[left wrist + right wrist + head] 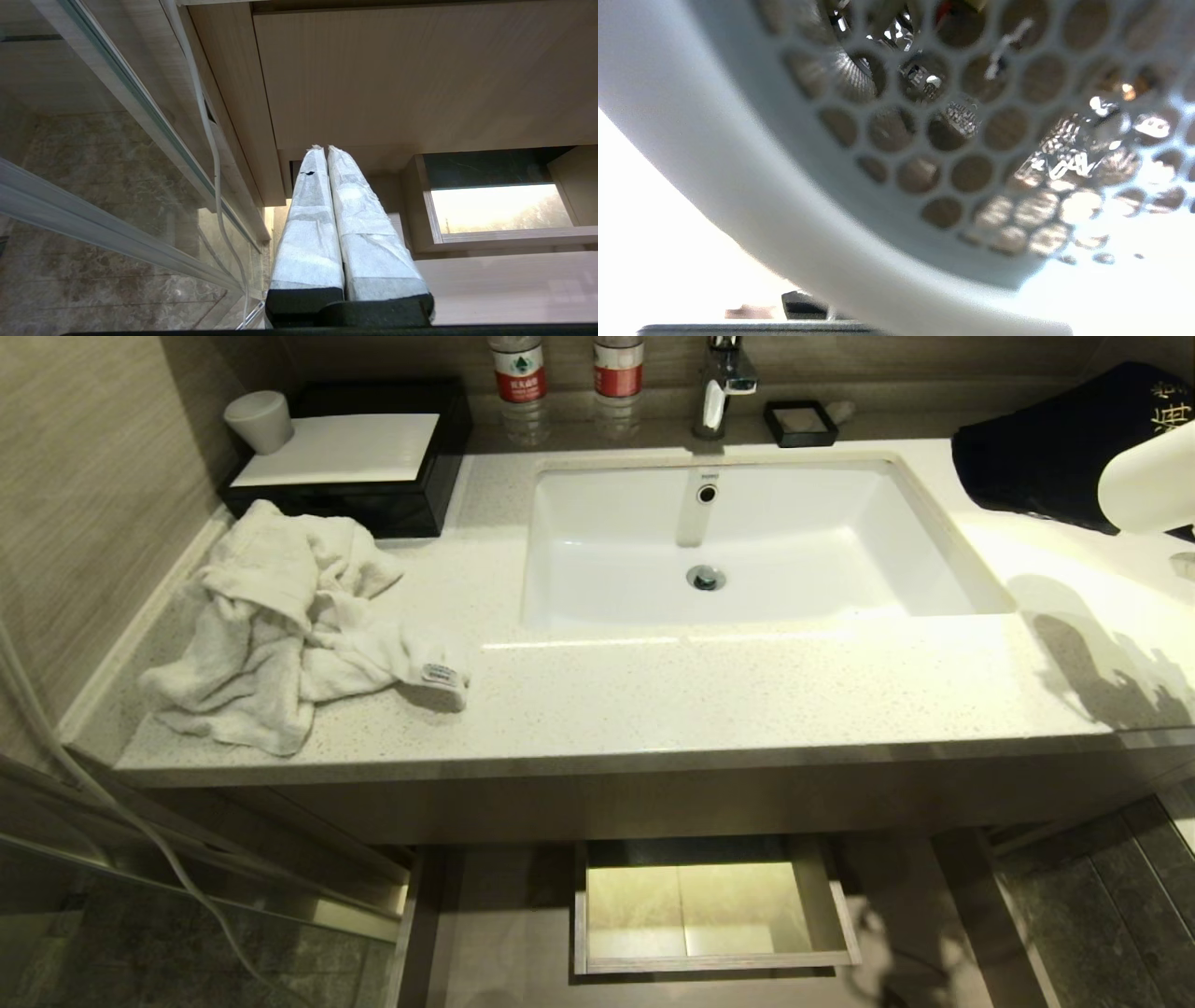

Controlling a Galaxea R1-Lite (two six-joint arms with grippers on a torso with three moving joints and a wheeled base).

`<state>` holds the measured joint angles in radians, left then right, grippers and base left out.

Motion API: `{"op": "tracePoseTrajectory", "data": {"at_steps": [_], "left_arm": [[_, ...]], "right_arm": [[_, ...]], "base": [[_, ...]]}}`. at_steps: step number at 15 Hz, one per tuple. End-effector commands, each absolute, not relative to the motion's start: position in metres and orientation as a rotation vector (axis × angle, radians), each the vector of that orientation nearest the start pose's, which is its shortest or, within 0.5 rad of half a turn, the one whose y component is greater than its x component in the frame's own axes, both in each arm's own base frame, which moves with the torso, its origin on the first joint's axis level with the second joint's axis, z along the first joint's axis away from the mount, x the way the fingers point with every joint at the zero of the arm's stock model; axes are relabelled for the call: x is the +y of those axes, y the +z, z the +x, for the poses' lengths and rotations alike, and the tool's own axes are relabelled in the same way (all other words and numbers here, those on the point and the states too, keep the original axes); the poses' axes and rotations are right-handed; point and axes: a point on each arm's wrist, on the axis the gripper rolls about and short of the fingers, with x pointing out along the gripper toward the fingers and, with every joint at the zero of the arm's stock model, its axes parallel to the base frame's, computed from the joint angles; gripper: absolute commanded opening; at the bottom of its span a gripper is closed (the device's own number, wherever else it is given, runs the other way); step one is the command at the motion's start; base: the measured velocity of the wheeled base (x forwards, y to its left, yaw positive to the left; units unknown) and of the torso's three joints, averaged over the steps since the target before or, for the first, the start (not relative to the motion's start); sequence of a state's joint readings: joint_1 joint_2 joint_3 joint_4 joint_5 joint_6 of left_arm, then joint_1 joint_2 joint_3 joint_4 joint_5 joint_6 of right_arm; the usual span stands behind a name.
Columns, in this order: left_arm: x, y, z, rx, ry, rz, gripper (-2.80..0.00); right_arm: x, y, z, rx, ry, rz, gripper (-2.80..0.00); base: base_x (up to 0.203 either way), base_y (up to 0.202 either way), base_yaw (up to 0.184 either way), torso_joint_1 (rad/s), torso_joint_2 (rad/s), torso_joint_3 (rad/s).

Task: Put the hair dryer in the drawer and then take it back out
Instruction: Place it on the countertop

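The white hair dryer [1146, 490] hangs above the right end of the countertop [653, 700], in front of a dark bag, and throws a shadow on the stone. Its honeycomb grille end [971, 154] fills the right wrist view and hides the right gripper's fingers; the dryer is held up off the counter in that gripper. The drawer [509, 933] is pulled out below the counter, with its boxed cutout [714, 963] in the middle and nothing lying in the part that shows. My left gripper [325, 148] is parked low beside the cabinet, shut and holding nothing.
A crumpled white towel [289, 625] lies on the left of the counter, by a black tray [373, 499] holding a cup [260, 422]. The sink [523, 551], faucet [724, 383], two bottles [518, 369], soap dish [800, 423] and dark bag [1046, 448] are behind. A glass partition [93, 219] and cable [140, 821] stand left.
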<state>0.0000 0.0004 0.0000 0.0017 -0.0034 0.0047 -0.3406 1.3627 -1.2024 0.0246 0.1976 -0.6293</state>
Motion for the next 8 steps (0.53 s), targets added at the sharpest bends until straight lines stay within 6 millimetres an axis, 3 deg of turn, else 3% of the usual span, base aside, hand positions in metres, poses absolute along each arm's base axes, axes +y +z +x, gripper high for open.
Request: {"op": "tracePoseTrajectory", "data": {"at_steps": [1, 6, 7, 8], "left_arm": [[0.000, 0.075, -0.023, 0.005, -0.003, 0.005, -2.80], [0.000, 0.075, -0.023, 0.005, -0.003, 0.005, -2.80], [0.000, 0.075, -0.023, 0.005, -0.003, 0.005, -2.80], [0.000, 0.075, -0.023, 0.005, -0.003, 0.005, -2.80]], "right_arm": [[-0.085, 0.313, 0.251, 0.239, -0.009, -0.619, -2.80], [-0.096, 0.303, 0.283, 0.206, 0.088, -0.673, -2.80], [-0.096, 0.301, 0.285, 0.208, 0.089, -0.673, 0.00], [-0.097, 0.301, 0.285, 0.209, 0.088, -0.673, 0.00]], "base": [[0.000, 0.000, 0.000, 0.000, 0.00, 0.000], [0.000, 0.000, 0.000, 0.000, 0.00, 0.000], [0.000, 0.000, 0.000, 0.000, 0.00, 0.000], [0.000, 0.000, 0.000, 0.000, 0.00, 0.000]]}}
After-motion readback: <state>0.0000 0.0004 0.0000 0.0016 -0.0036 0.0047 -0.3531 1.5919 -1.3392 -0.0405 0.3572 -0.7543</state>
